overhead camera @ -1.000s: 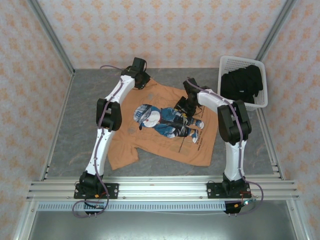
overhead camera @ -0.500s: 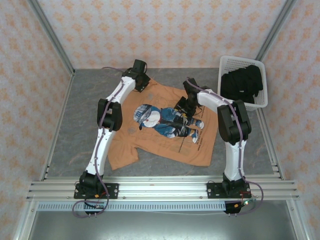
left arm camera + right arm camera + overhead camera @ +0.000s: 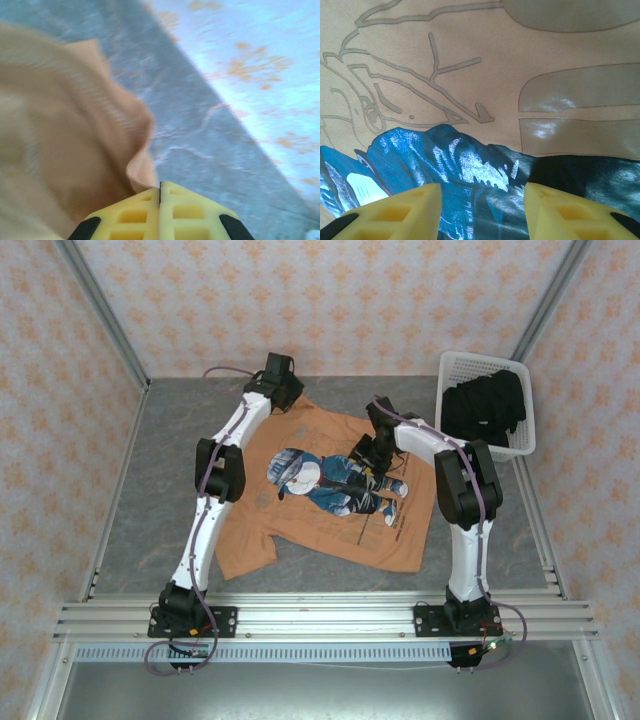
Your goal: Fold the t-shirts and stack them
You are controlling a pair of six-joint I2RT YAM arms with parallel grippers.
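An orange-tan t-shirt with a blue-and-white cartoon print lies spread flat, print up, in the middle of the grey table. My left gripper is at the shirt's far-left corner. In the left wrist view its jaws are shut, with a raised fold of the orange cloth pinched at their tip. My right gripper hovers low over the print, open, with only the blue print between its fingers. Black t-shirts lie heaped in the basket.
The white lattice basket stands at the back right corner. Patterned walls enclose the table on three sides, close behind my left gripper. An aluminium rail runs along the near edge by the arm bases.
My left gripper's jaws have shut at the shirt's far-left corner and the wrist has shifted slightly toward the back wall. The right arm and the shirt's body are unchanged.
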